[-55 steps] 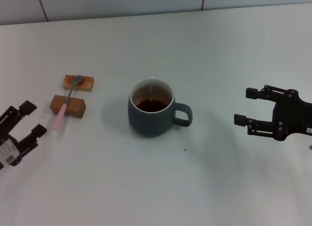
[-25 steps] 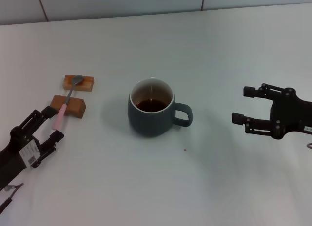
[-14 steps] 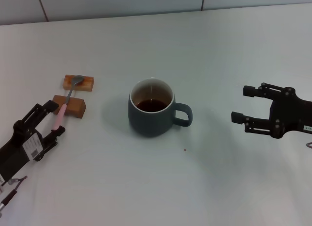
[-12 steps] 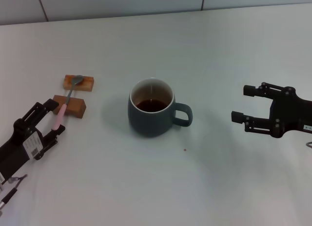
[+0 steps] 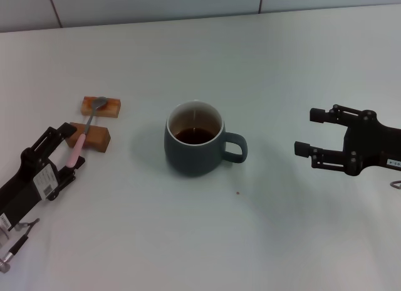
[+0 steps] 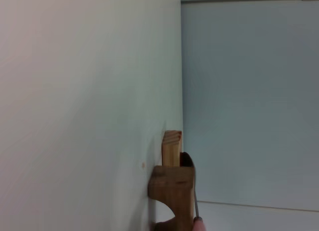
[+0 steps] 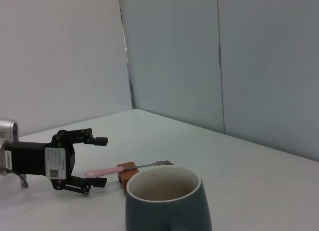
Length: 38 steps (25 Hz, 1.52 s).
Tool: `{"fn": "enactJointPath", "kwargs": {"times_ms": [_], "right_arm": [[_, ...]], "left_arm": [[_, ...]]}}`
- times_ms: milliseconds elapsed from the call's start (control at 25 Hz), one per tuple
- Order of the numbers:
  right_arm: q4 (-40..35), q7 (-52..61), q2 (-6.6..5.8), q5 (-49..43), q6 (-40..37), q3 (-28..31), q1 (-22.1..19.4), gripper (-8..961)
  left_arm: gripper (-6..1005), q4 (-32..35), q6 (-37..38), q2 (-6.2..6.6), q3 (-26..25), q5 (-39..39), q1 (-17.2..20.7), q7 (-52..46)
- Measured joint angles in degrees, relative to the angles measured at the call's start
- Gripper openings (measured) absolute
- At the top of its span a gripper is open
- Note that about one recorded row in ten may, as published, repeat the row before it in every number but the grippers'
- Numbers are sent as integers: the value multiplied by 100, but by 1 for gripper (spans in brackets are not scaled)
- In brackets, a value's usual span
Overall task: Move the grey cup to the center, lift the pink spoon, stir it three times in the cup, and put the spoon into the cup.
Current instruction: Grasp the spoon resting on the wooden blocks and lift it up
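On the white table [image 5: 263, 234] in front of me, the grey cup [image 5: 194, 139] stands upright near the middle of my head view, its loop handle turned toward my right arm and a dark brown inside showing below the pale rim; to its left, well apart from it, the pink spoon [image 5: 83, 133] lies across two brown wooden blocks [image 5: 94, 121], its grey metal bowl resting on the farther block and its pink handle sloping down over the nearer one toward my left arm. My left end effector [image 5: 61, 149] sits low at the handle end of the spoon, fingers spread, one on each side of the pink handle tip; the fingers have not closed on it, and from the head view I cannot tell whether either finger touches the handle; the right wrist view shows the same thing from across the table, the open black fingers bracketing the pink tip just beside the nearer block. My left wrist view shows only the two blocks end on, with a sliver of the spoon against them. My right end effector [image 5: 310, 132] hangs to the right of the cup, well apart from the handle, fingers wide open and holding nothing; its wrist camera looks over the cup rim toward the left arm.
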Motion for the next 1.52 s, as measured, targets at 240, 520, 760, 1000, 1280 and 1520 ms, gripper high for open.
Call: {"fn": "enactJointPath", "kwargs": {"times_ms": [240,520,760,1000,1280,1520], "right_arm": [[5,0,-3,0,0,2,12,786],[5,0,-4,0,0,2,30,787],[5,0,-4,0,0,2,36,787],[5,0,-3,0,0,1,30,787],[5,0,-6,0,-1,2,26,787],[5,0,-12,0,-1,1,27,787]], "left_arm": [[731,-66,-70,-9,-17,0,-59,7],[725,-234,-146,-13,-79,1,-78,94],[720,-300,-194,-9,-147,1,-94,166],[714,-340,-221,-5,-230,1,-146,225],[708,-356,-242,-4,-237,1,-170,229],[702,-448,-289,-8,-237,2,-135,224]]}}
